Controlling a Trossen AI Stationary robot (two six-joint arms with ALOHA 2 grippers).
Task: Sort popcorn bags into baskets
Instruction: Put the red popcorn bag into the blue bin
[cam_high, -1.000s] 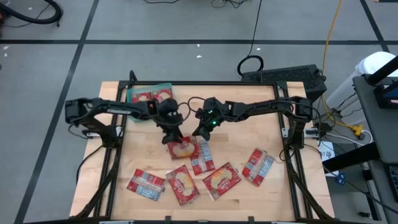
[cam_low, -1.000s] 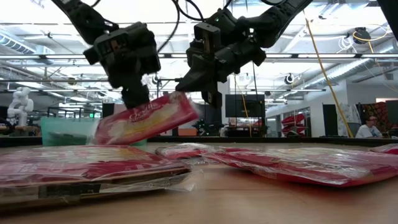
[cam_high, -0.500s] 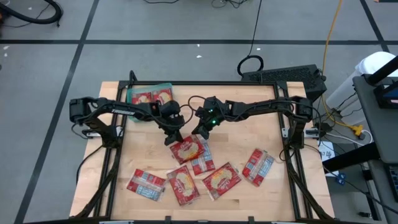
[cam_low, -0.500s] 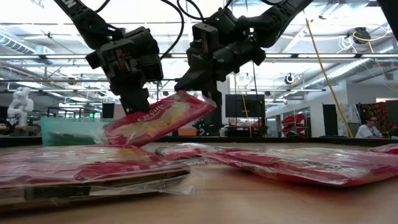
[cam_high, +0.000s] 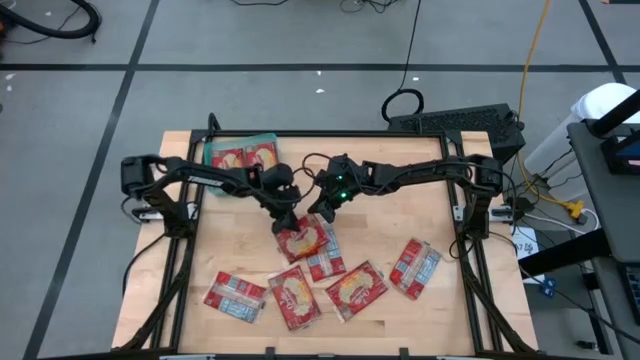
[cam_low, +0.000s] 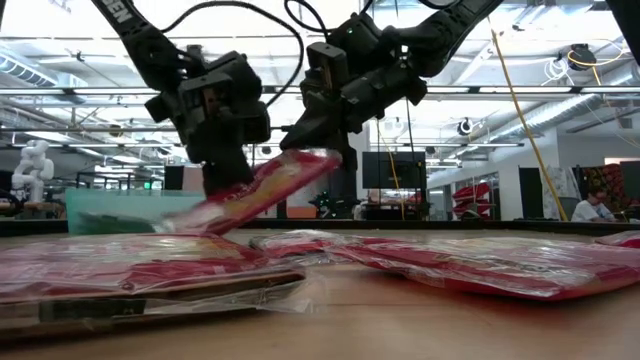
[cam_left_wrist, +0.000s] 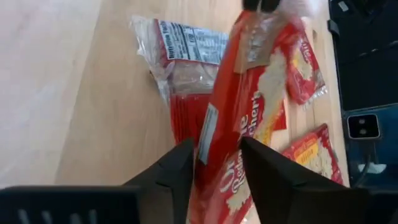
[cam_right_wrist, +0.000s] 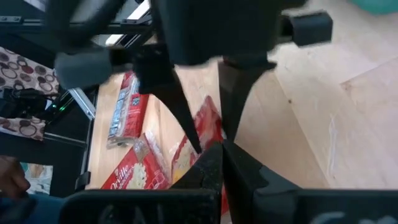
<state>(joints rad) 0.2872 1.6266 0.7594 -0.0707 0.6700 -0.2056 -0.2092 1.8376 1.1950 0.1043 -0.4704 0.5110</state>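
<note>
Two grippers (cam_high: 287, 218) (cam_high: 322, 214), one half-hidden bag (cam_high: 302, 240)

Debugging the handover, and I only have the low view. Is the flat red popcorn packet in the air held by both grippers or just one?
Observer: Just one, the right. The left gripper is still closing on the flat red popcorn packet; the right gripper pinches its other end.
Operator: Anything in the basket?
Observer: Two red packets lie in the shallow teal-green plastic tray, at the table's far left corner.
Operator: How many are loose?
Observer: Five loose packets lie on the wooden table, one just below the held packet.
</note>
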